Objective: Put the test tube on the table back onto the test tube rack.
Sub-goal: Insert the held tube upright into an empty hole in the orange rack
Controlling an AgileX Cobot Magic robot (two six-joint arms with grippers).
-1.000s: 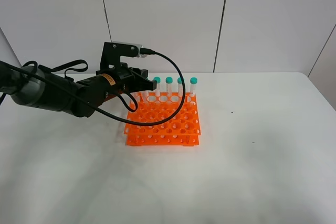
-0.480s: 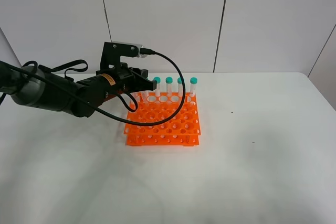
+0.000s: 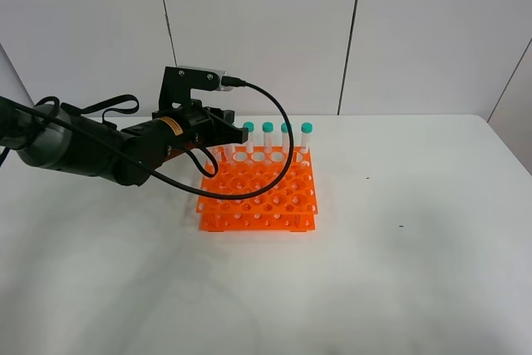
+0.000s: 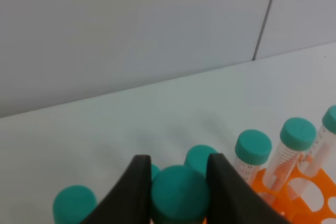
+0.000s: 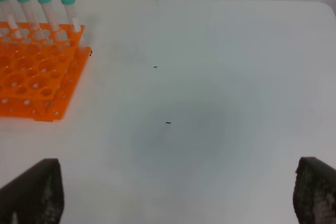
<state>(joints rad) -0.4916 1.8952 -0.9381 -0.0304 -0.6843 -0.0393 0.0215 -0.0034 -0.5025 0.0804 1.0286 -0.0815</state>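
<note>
Left gripper (image 4: 177, 167) is pinching the test tube (image 4: 180, 196) by its teal cap, jaws closed onto it, at the test tube rack (image 3: 266, 197) row nearest the worktop's (image 3: 416, 272) far edge, and w/ neighbour tubes (image 4: 253, 148) crowding it, any tilt is risking the tip snagging a hole rim.

Nothing legible shows in any view. A small yellow label (image 3: 172, 125) sits on the black left arm (image 3: 83, 151), its print too small to read. Faint graduation marks run down the test tubes (image 4: 286, 156) in the orange rack (image 3: 258, 193), but no numbers can be made out.
</note>
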